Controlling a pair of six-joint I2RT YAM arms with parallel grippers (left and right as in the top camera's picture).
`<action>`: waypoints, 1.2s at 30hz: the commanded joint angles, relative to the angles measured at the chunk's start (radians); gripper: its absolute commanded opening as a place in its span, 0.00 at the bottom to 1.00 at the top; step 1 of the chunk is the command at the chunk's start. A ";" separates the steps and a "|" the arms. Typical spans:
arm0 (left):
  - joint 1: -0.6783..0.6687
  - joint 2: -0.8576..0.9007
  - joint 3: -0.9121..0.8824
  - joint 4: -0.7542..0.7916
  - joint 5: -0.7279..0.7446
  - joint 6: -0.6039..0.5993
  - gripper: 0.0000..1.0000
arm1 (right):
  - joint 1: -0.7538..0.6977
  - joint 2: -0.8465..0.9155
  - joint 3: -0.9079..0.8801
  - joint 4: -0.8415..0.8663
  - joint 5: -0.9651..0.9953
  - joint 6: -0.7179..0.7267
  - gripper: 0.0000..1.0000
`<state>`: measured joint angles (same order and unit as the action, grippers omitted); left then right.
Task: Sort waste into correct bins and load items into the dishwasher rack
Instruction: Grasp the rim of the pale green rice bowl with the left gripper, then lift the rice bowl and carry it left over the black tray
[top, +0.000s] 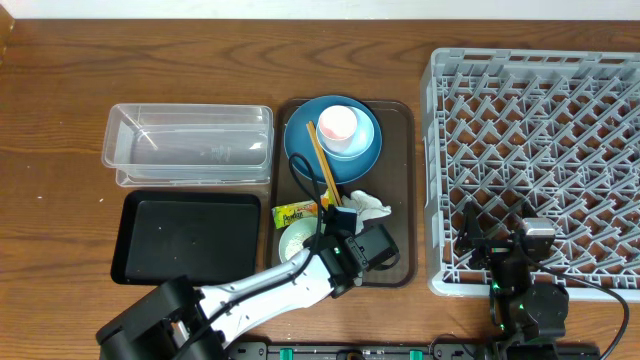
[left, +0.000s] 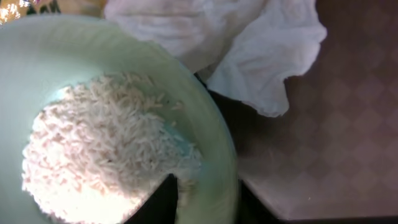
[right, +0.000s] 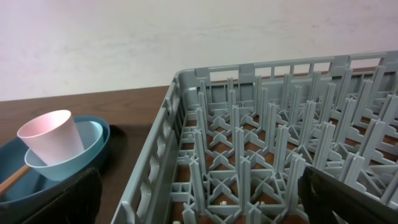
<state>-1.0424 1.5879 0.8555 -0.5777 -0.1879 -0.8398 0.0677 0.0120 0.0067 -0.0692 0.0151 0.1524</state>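
left claw at the rice bowl, right claw wide over the rack

wooden tabletop carries everything you see. at its right end sits the grey dishwasher rack, with no dishes in the part that shows. your right gripper hovers over the rack's near edge, its fingers spread wide to either side of the wrist view and holding nothing.

toward the middle of the tabletop lies the brown serving tray. at its far end the dark blue plate holds the light blue bowl, and the pink cup stands upright inside that bowl. the chopsticks lean across the plate's near rim. in the tray's near half the white napkin lies crumpled, the yellow-green wrapper sits at the left edge, and the pale mint bowl is in the near left corner with a heap of rice inside.

your left gripper is down at that bowl's rim, with one dark finger inside it beside the rice. you cannot tell whether it is pinching the rim.

left of the brown tray, the clear tub sits behind the black tray
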 joint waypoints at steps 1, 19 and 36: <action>-0.002 0.006 0.016 -0.003 -0.024 0.000 0.19 | 0.010 -0.005 -0.002 -0.003 0.003 0.003 0.99; -0.002 -0.195 0.069 -0.129 -0.050 0.048 0.06 | 0.010 -0.005 -0.002 -0.003 0.003 0.003 0.99; 0.003 -0.812 0.069 -0.379 -0.441 0.095 0.06 | 0.010 -0.005 -0.002 -0.003 0.003 0.003 0.99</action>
<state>-1.0435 0.8505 0.8978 -0.9295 -0.5148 -0.7734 0.0677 0.0120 0.0067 -0.0696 0.0151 0.1524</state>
